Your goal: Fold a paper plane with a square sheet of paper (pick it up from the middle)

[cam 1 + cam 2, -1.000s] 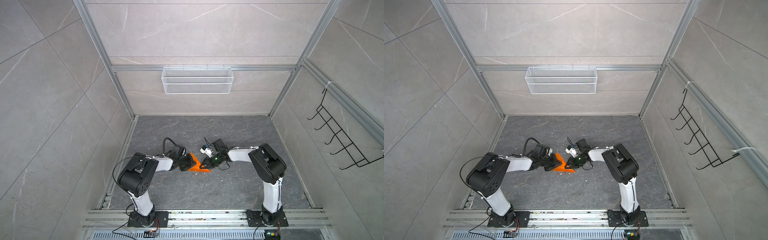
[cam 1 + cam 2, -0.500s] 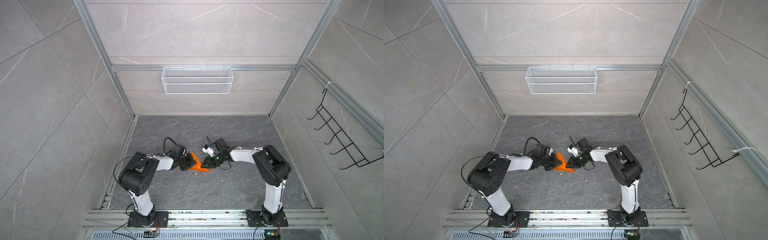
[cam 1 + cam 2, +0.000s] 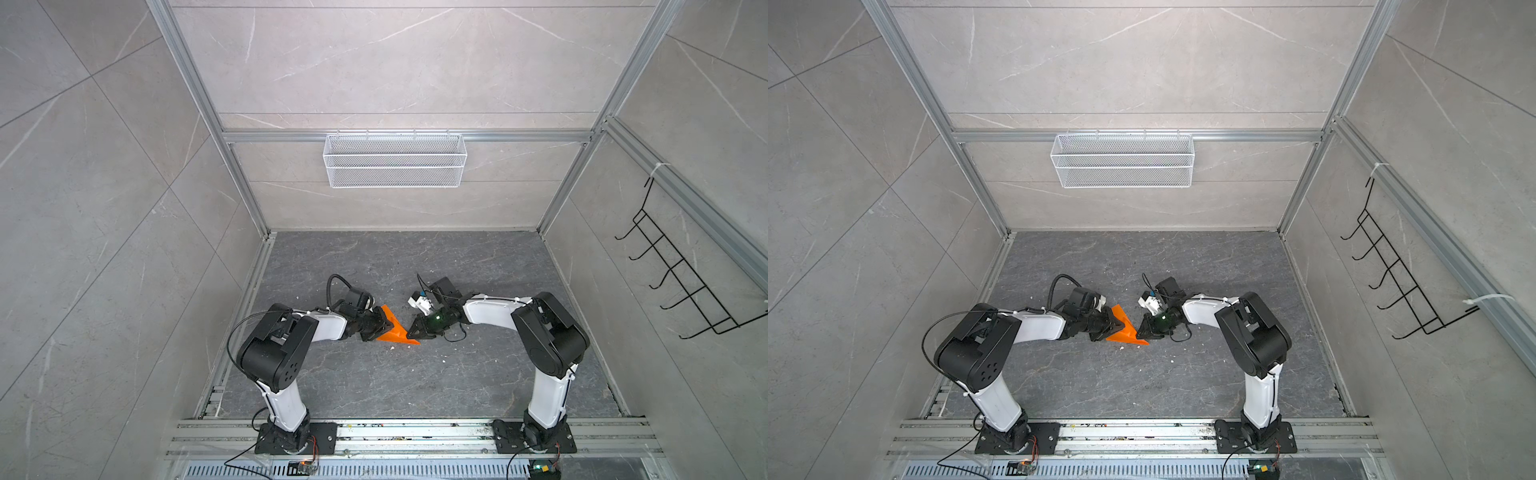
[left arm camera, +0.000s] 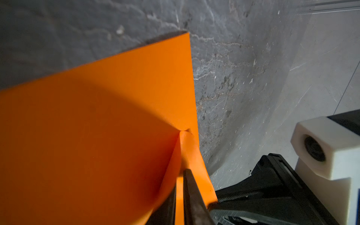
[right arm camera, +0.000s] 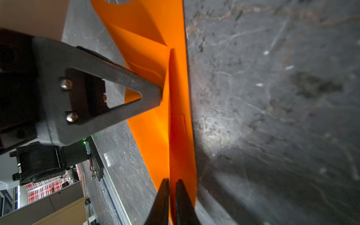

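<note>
Roughly midway, I would judge: the square sheet of paper point(image 3: 395, 331) is not flat but creased into a triangular wedge. It rests near the middle of the bench point(image 3: 436, 257), one corner raised toward 11 o'clock and a sharp point lying toward 4 o'clock. The left gripper point(image 3: 377, 328) comes in from 9 o'clock, its fingers point(image 4: 191, 198) closed narrowly on a pinched fold of the paper. The right gripper point(image 3: 415, 331) comes from 3 o'clock, its fingers point(image 5: 162, 200) nearly together on an upright ridge along the sheet's edge. The first creases look made. No narrow nose, centre crease or wings show, so most shaping of the paper plane seems left.
</note>
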You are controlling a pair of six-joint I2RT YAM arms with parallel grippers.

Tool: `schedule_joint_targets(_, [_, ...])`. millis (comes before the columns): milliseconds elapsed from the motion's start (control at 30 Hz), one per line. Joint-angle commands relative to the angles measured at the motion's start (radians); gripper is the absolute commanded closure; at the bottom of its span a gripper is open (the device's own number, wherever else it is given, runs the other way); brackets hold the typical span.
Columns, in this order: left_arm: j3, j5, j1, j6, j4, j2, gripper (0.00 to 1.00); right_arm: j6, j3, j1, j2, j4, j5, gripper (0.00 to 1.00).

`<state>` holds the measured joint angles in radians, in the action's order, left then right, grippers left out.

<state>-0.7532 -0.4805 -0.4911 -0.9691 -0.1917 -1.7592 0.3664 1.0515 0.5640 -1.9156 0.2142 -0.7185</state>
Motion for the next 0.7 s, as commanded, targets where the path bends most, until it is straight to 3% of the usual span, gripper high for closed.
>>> schedule_joint_targets(0, [0.022, 0.027, -0.001, 0.017, 0.056, 0.004, 0.85, -0.016, -0.012, 0.0, -0.04, 0.039, 0.033, 0.89])
schedule_joint_targets(233, [0.018, 0.026, -0.002, 0.015, 0.059, 0.005, 0.85, -0.022, -0.023, 0.002, -0.045, 0.047, 0.071, 0.86])
schedule_joint_targets(667, [0.024, 0.022, -0.001, 0.023, 0.061, 0.013, 0.84, -0.009, -0.063, 0.0, 0.065, 0.05, 0.024, 0.81])
